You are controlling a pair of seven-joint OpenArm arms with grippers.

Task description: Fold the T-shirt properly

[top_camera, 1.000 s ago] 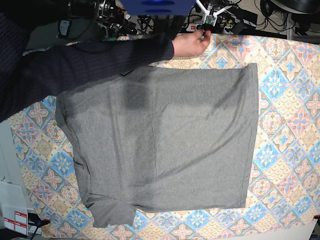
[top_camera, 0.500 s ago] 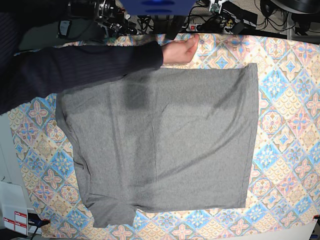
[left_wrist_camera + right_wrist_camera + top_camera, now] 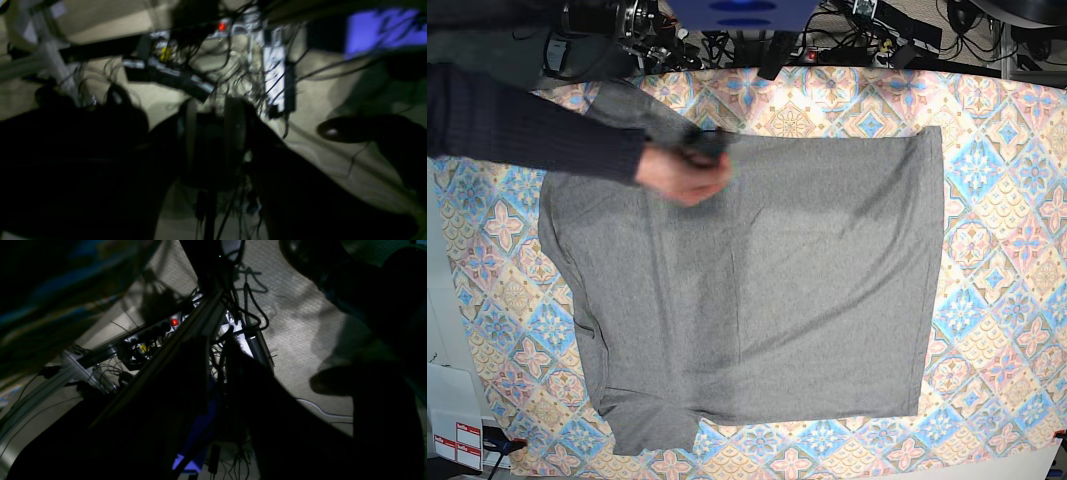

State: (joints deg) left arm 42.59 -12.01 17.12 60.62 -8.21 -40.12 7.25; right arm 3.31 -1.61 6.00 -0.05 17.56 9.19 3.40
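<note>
The heather-grey T-shirt [image 3: 757, 290] lies spread flat on the patterned tablecloth [image 3: 1007, 300] in the base view, its hem to the right and its sleeves to the left. Both arms are pulled back beyond the table's far edge, and neither gripper reaches the shirt. In the left wrist view my left gripper [image 3: 213, 133] is a dark blurred silhouette over the floor, fingers slightly apart with nothing between them. In its own wrist view my right gripper [image 3: 218, 373] is just as dark, with a narrow gap showing cables behind it.
A person's hand [image 3: 682, 175] in a dark navy sleeve [image 3: 527, 125] hovers over the shirt's upper left part. Cables and power strips [image 3: 273, 73] cover the floor behind the table. White boxes [image 3: 452, 420] stand at the lower left.
The person's hand has swung from the table's far edge at top centre down and left over the shirt. The shirt has not moved.
</note>
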